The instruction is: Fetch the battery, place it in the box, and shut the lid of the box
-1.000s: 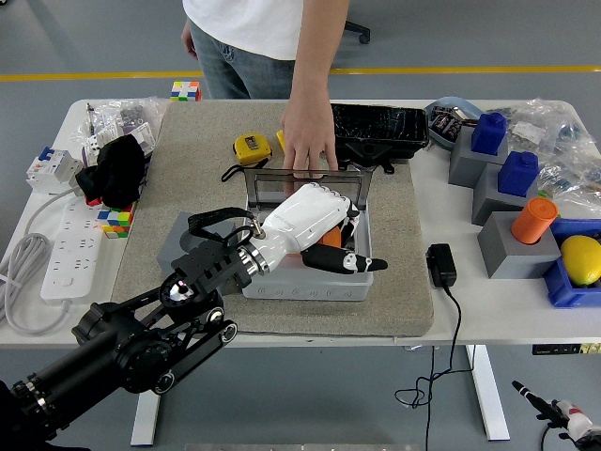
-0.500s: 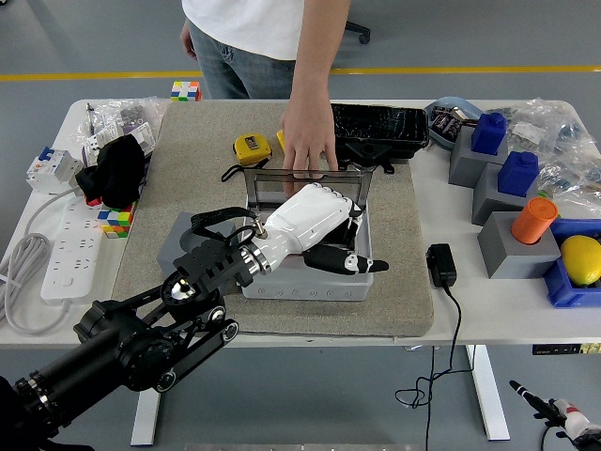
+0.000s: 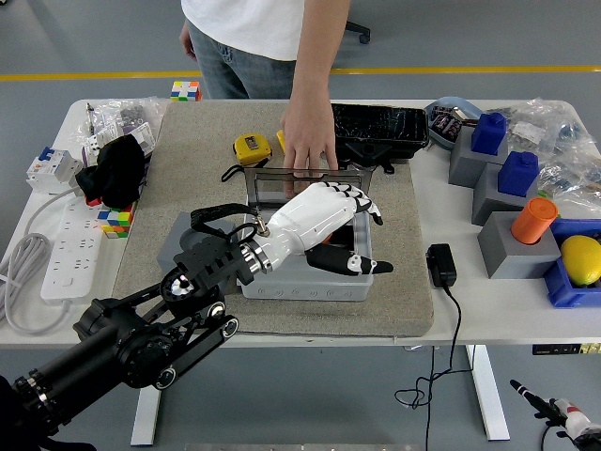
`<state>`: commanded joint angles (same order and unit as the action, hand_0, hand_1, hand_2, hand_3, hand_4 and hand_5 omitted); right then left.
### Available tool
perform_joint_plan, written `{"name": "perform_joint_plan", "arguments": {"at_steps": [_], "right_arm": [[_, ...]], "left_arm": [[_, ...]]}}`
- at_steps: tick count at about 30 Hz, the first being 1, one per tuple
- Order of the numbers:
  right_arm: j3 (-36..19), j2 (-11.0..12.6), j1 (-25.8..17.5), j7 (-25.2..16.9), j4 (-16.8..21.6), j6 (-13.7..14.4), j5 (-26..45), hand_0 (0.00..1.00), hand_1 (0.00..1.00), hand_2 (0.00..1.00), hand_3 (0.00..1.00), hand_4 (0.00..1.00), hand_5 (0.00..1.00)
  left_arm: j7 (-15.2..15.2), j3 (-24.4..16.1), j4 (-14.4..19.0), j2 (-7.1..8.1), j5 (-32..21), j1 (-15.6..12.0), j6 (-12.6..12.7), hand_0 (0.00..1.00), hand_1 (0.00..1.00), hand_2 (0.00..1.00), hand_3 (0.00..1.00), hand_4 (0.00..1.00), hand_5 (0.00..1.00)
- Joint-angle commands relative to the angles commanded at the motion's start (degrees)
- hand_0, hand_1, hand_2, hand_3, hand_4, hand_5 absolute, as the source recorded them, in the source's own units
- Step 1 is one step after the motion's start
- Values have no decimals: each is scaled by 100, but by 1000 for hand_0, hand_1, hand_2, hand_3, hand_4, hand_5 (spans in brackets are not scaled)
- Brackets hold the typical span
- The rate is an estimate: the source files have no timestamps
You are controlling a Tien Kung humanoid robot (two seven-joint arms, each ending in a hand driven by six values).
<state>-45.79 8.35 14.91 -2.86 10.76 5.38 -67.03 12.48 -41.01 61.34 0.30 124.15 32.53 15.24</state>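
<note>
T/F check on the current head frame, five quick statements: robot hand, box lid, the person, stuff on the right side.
1. The left hand is over the box with fingers spread, holding nothing. True.
2. The box lid is shut flat. False: it stands upright at the box's far edge.
3. A person's hand rests on top of the lid. True.
4. The orange cylinder sits on a blue block. False: it sits on a grey block.
5. The robot's right hand is above the mat. False: it is at the bottom-right corner of the view, away from the mat.
</note>
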Motion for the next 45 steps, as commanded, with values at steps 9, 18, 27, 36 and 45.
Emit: {"name": "perform_joint_plan", "arguments": {"at_steps": [9,18,27,36,45], "right_arm": [[-38,-6,-9,1,-5,-4,-28,902,881,818,856,998,995],[-78,-3,-1,-2,-8,0,-50,901,880,818,856,998,994],[-63,-6,-5,1,-11,-6,-43,901,880,817,856,998,995],[-30,-4,-1,1,-5,1,-20,901,880,816,856,998,996],[-17,-2,-8,3,-9,5,-15,901,880,816,856,998,996]], "left_arm": [[-74,-118,146,29,-20,-4,152,998,998,998,998,998,998],[-127,-145,388,71,4,-50,160,998,998,998,998,998,998],[-221,-114,1114,196,2,-116,75,998,998,998,998,998,998],[-247,-46,1293,220,-11,-119,60,998,998,998,998,998,998],[-244,-33,1277,228,7,-115,75,998,998,998,998,998,998]]}}
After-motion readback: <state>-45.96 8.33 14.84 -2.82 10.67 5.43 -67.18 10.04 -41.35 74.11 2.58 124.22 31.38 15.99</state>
